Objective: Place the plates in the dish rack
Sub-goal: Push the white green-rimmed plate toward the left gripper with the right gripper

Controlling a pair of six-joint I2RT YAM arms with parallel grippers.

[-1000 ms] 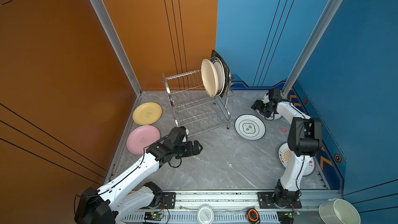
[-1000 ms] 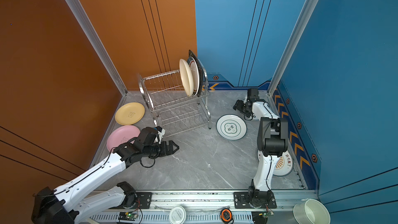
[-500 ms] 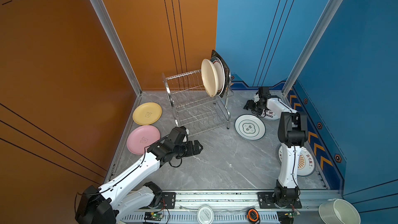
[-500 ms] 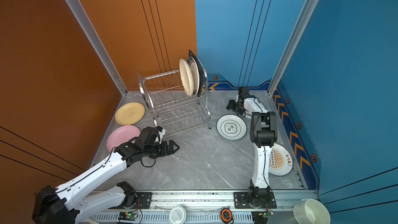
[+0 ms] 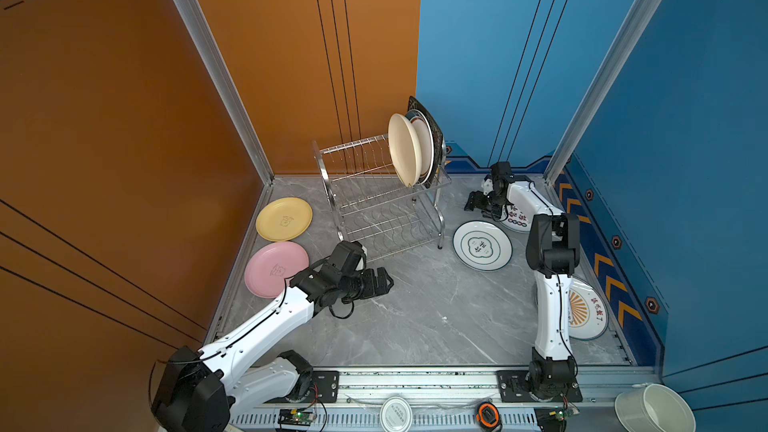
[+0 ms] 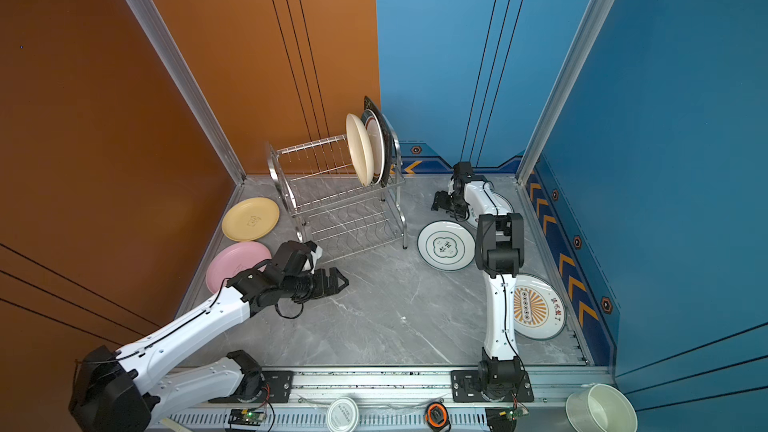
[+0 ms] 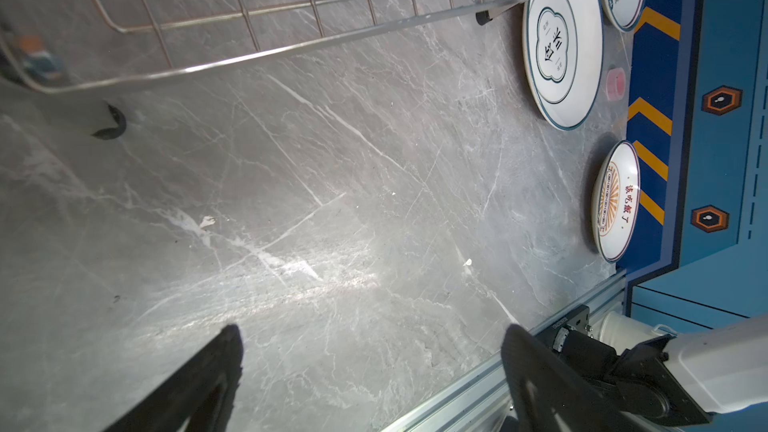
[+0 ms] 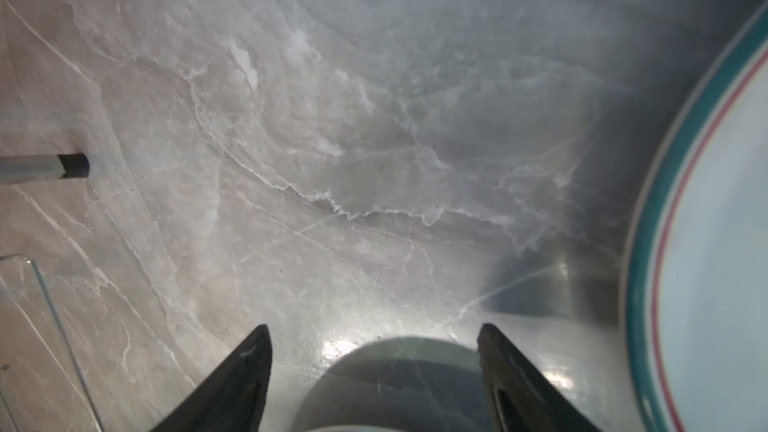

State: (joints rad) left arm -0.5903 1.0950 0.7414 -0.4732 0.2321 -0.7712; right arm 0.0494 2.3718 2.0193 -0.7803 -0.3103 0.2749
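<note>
The dish rack (image 5: 382,197) (image 6: 340,201) stands at the back, with a beige plate (image 5: 403,155), a white plate and a black square plate upright in its upper tier. Flat on the floor lie a yellow plate (image 5: 284,219), a pink plate (image 5: 272,270), a green-rimmed plate (image 5: 482,245) (image 7: 561,43) and a sunburst plate (image 5: 586,309). A character plate (image 5: 517,220) (image 8: 706,243) lies partly under the right arm. My left gripper (image 5: 386,282) (image 7: 372,332) hangs open and empty in front of the rack. My right gripper (image 5: 471,203) (image 8: 373,328) is open and empty, low over bare floor beside the character plate.
A white bucket (image 5: 654,409), a small round lid (image 5: 395,411) and an orange tape measure (image 5: 486,413) sit by the front rail. Orange and blue walls close in the floor. A rack foot (image 8: 72,164) stands near my right gripper.
The right arm has swung left, carrying its gripper off the character plate toward the rack side. The left arm has not moved.
</note>
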